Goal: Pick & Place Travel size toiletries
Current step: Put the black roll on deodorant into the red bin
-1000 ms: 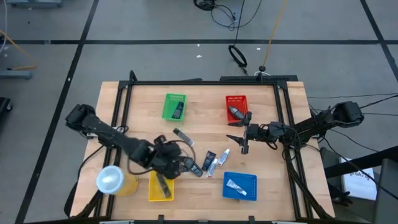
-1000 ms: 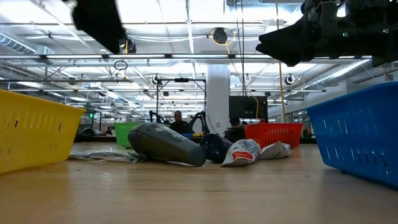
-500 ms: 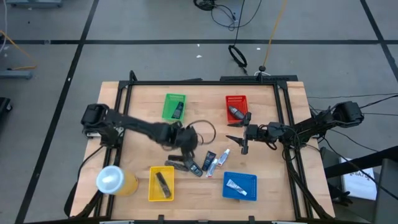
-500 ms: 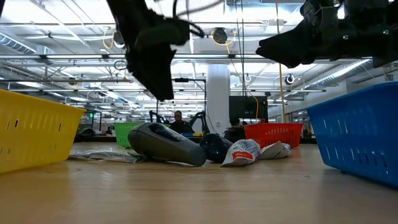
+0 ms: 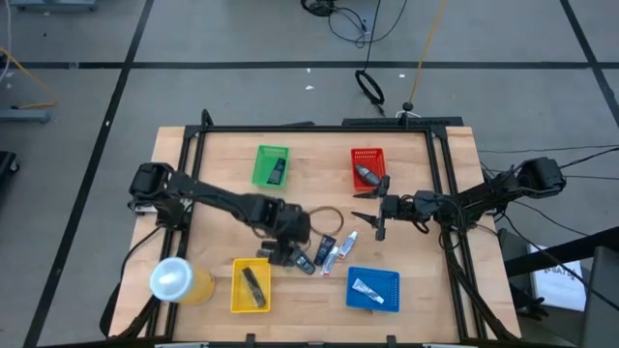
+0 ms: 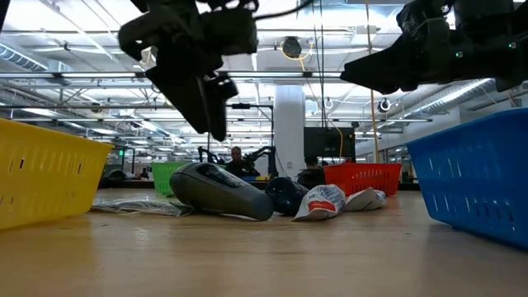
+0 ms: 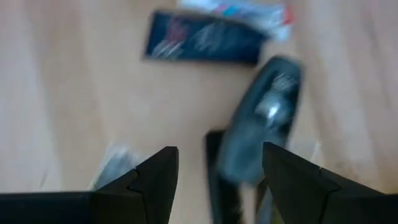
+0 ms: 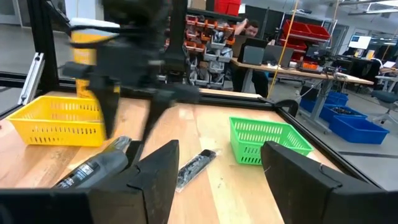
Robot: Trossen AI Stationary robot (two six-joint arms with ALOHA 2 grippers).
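The toiletries lie in a small heap at mid-table: a dark grey oblong piece (image 5: pixel 302 260) (image 7: pixel 264 118) (image 6: pixel 223 190), a flat dark packet (image 5: pixel 327 246) (image 7: pixel 202 40) and white tubes (image 5: pixel 341 251) (image 6: pixel 326 200). A silvery packet (image 8: pixel 196 165) lies apart, nearer the green basket. My left gripper (image 5: pixel 285 248) (image 7: pixel 217 155) hangs open just above the heap's left end, over the grey piece, touching nothing. My right gripper (image 5: pixel 368 217) (image 8: pixel 217 155) hovers open, right of the heap and near the red basket.
Four baskets ring the heap, each with an item inside: green (image 5: pixel 272 164), red (image 5: pixel 367 169), yellow (image 5: pixel 250 286), blue (image 5: pixel 373 288). A yellow cup with a whitish lid (image 5: pixel 177 280) stands at the near left. A black frame (image 5: pixel 309 129) edges the table. People sit beyond it.
My left gripper has left the yellow basket. It sank and swung toward the far edge and the right, then came back toward the near edge, over the heap's left end. The right arm has kept still.
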